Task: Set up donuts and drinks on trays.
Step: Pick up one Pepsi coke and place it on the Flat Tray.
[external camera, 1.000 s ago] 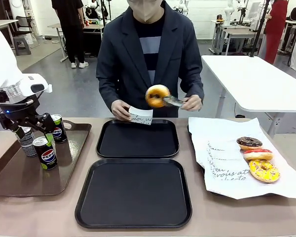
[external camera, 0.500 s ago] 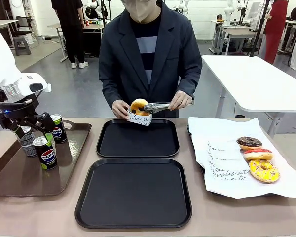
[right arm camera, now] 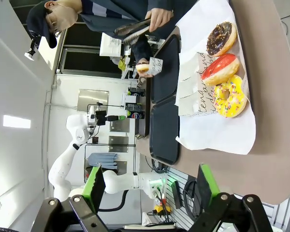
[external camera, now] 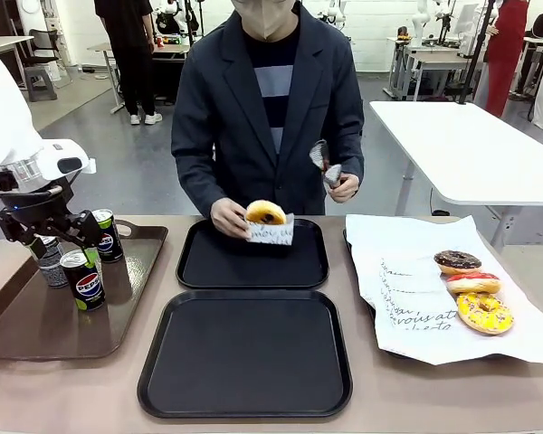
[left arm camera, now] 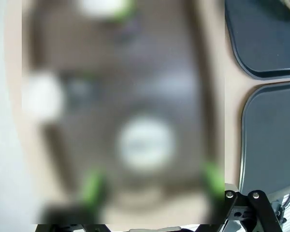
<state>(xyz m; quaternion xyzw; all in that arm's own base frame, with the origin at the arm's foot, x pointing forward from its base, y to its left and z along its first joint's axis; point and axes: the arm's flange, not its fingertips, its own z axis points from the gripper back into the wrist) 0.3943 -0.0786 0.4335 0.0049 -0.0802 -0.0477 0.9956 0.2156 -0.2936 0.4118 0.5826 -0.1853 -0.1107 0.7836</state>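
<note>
Our left pincer (left arm camera: 153, 182) is spread wide and grips nothing. In its blurred wrist view the green pads (left arm camera: 94, 186) sit well apart, and a round silver can top (left arm camera: 145, 142) lies in line between them, just beyond the tips. We cannot tell which can it belongs to. From the front, this pincer hangs over a long brown plastic tray with handles (external camera: 36, 330) on the tan table (external camera: 72, 389). Three slim cans stand upright there: a grey patterned can (external camera: 50, 264) under the pincer, a black Pepsi can (external camera: 85, 282) just beside it, and a second black Pepsi can (external camera: 107, 237) farther back.

Our right pincer (right arm camera: 150, 186) is also wide open and empty, with its green fingertips (right arm camera: 205, 181) well apart.

At the table's middle lie two black, nearly square plastic trays with raised rims, the near tray (external camera: 244, 353) just in front of the far tray (external camera: 252, 258). The person's hand (external camera: 228, 217) holds a golden glazed ring donut (external camera: 266, 212) in a white paper sleeve with black script (external camera: 273, 233) at the far tray's far rim; we cannot tell whether it touches. The person's other hand (external camera: 345, 188) holds metal tongs (external camera: 320, 158) raised at chest height.

To the right, a white printed paper sheet (external camera: 407, 298) carries a chocolate ring donut (external camera: 457, 261), a red-iced donut (external camera: 473, 283) with no hole and a yellow sprinkled ring donut (external camera: 484, 313), close together in a row.
</note>
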